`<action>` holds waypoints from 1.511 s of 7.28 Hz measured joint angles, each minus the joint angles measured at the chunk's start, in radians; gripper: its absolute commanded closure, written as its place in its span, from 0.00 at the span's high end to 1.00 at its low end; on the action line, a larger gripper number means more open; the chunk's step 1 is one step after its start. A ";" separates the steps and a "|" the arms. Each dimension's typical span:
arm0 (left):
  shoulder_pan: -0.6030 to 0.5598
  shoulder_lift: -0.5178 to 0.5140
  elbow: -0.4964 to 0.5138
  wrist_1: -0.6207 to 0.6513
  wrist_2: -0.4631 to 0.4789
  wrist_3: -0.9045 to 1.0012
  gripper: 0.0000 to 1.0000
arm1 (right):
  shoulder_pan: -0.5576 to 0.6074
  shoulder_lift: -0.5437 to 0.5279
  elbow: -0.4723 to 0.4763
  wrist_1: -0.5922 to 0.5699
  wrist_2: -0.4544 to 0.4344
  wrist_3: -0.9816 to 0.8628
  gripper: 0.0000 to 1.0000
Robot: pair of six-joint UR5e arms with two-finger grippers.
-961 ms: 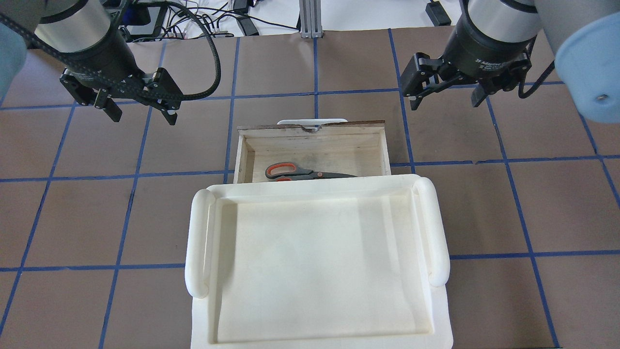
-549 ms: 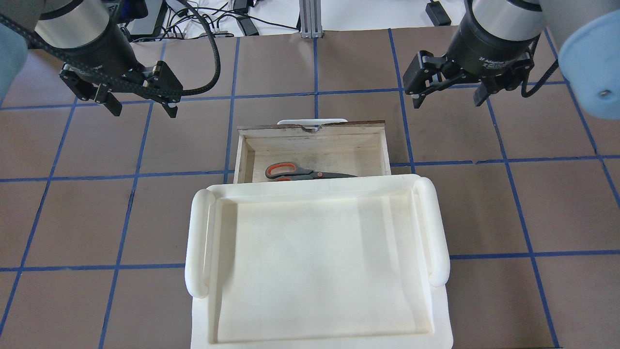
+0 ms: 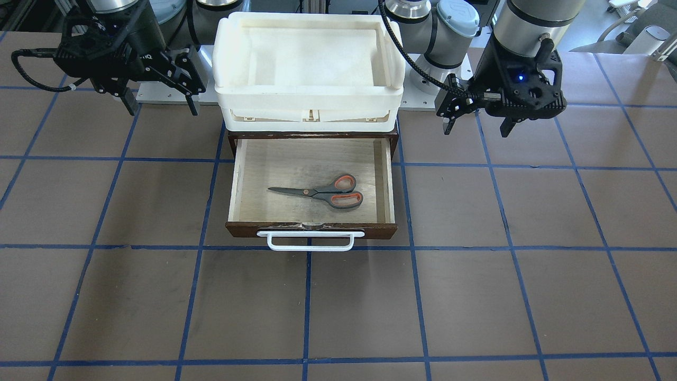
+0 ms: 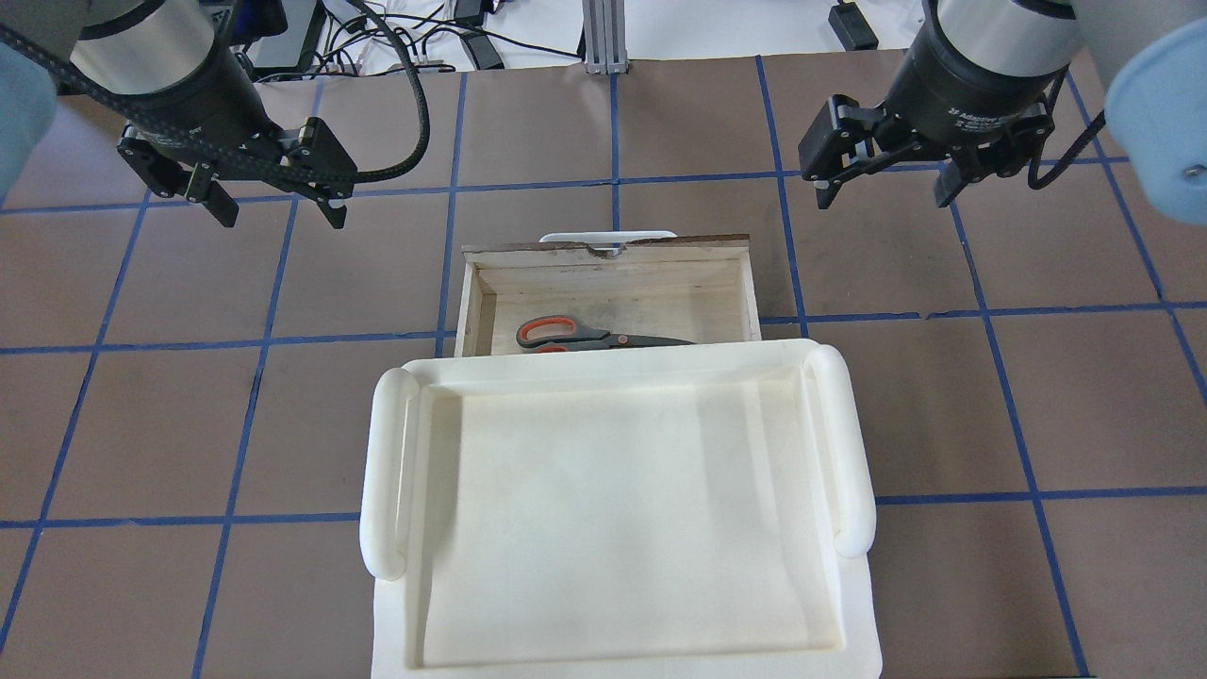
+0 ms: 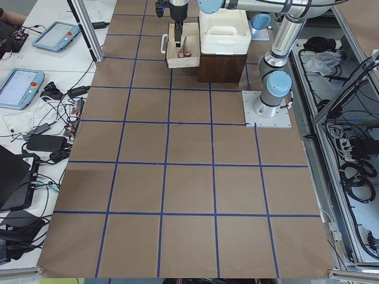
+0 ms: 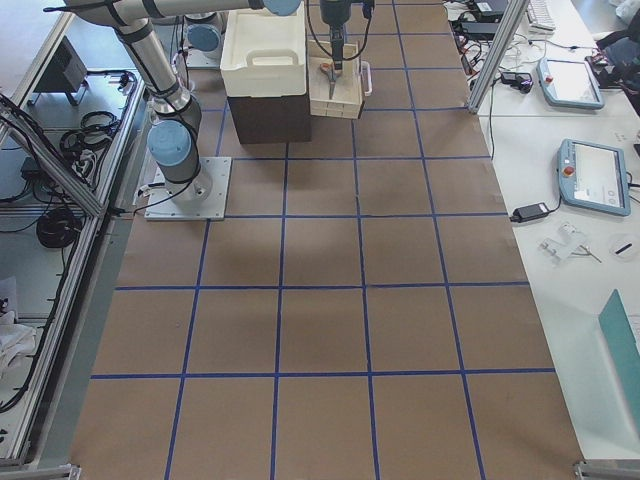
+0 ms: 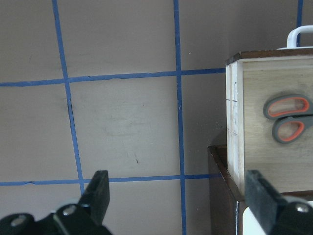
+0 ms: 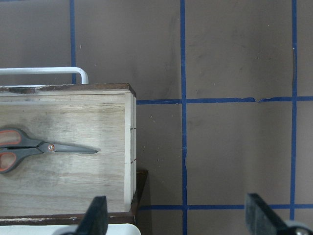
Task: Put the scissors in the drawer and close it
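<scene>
The scissors (image 3: 322,194) (image 4: 585,335), grey with orange-lined loops, lie flat on the pale floor of the drawer (image 3: 312,230) (image 4: 603,255). The drawer stands pulled out, its white bar handle (image 3: 311,246) facing away from the robot. My left gripper (image 4: 281,212) (image 3: 476,129) hovers open above the table, left of the drawer and apart from it. On the other side, my right gripper (image 4: 884,196) (image 3: 162,108) is also open and holds nothing. Each wrist view shows the scissors (image 7: 288,120) (image 8: 29,147) beside open fingers.
A white plastic bin (image 3: 309,95) (image 4: 387,471) sits on top of the dark cabinet that houses the drawer. Brown table surface with blue tape lines surrounds it. Cables and tablets lie off the table's far edge.
My right gripper has drifted a little to the right, away from the drawer. The left gripper has barely shifted. Scissors and drawer have not moved.
</scene>
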 measured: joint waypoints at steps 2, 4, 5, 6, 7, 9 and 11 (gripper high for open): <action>-0.008 -0.019 0.004 0.011 0.000 -0.033 1.00 | 0.000 0.000 0.001 -0.004 0.000 0.000 1.00; -0.012 -0.019 0.004 0.022 -0.001 -0.069 1.00 | 0.000 0.000 0.002 -0.005 0.000 0.000 1.00; -0.012 -0.017 0.003 0.023 -0.001 -0.072 1.00 | 0.000 0.000 0.002 -0.005 0.000 0.000 1.00; -0.012 -0.018 0.003 0.024 -0.001 -0.073 1.00 | 0.000 0.000 0.002 -0.005 0.000 0.000 1.00; -0.012 -0.019 0.003 0.024 -0.001 -0.073 1.00 | 0.000 0.000 0.002 -0.005 0.000 0.000 1.00; -0.012 -0.017 0.003 0.024 -0.001 -0.074 1.00 | 0.000 0.000 0.002 -0.005 0.000 0.000 1.00; -0.016 -0.039 0.008 0.037 -0.006 -0.082 1.00 | -0.002 0.000 0.002 -0.005 0.000 0.000 1.00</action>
